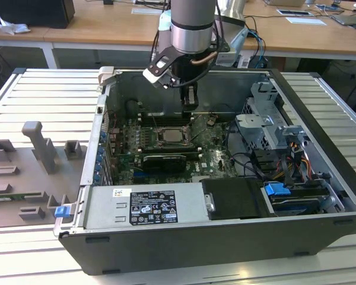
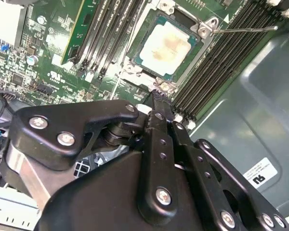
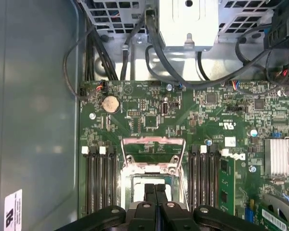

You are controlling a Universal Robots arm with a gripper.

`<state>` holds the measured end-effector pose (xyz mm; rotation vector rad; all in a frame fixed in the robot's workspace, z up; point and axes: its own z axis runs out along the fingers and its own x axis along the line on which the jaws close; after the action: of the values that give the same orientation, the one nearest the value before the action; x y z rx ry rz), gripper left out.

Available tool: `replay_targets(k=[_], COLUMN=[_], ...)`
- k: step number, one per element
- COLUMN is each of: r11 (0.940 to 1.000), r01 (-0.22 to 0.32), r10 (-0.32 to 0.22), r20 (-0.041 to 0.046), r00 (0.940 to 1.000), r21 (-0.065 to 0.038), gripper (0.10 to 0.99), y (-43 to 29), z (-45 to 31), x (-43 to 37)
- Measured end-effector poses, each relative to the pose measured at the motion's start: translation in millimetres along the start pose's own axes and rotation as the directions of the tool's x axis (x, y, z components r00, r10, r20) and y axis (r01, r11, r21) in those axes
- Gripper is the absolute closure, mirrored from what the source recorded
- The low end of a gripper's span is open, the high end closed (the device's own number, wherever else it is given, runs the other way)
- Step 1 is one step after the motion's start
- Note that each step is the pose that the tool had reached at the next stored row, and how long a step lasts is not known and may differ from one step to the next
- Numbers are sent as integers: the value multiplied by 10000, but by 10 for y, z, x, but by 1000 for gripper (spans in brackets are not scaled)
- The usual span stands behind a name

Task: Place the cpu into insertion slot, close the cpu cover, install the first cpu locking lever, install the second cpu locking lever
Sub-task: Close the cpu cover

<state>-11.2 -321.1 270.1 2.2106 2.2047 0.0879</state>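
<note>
Cpu (image 1: pixel 173 135) sits in the insertion slot (image 1: pixel 160 137) on the green motherboard (image 1: pixel 213 157) in the exterior view, with the gripper (image 1: pixel 190 108) hanging just above the slot's far edge. In the second wrist view the cpu's beige face lies flat in the slot, and the fingers (image 2: pixel 156 103) are clenched together on nothing, their tip by the rim. In the first wrist view the cpu cover (image 3: pixel 151 142) lies swung open beyond them.
</note>
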Motion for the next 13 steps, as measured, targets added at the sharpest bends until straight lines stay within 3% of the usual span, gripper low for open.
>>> replay_targets(k=[13], r11=[10000], r01=[0], r10=[0], r20=[-1], r00=[10000], r21=[8], gripper=[980], y=[156], z=[11], x=[0])
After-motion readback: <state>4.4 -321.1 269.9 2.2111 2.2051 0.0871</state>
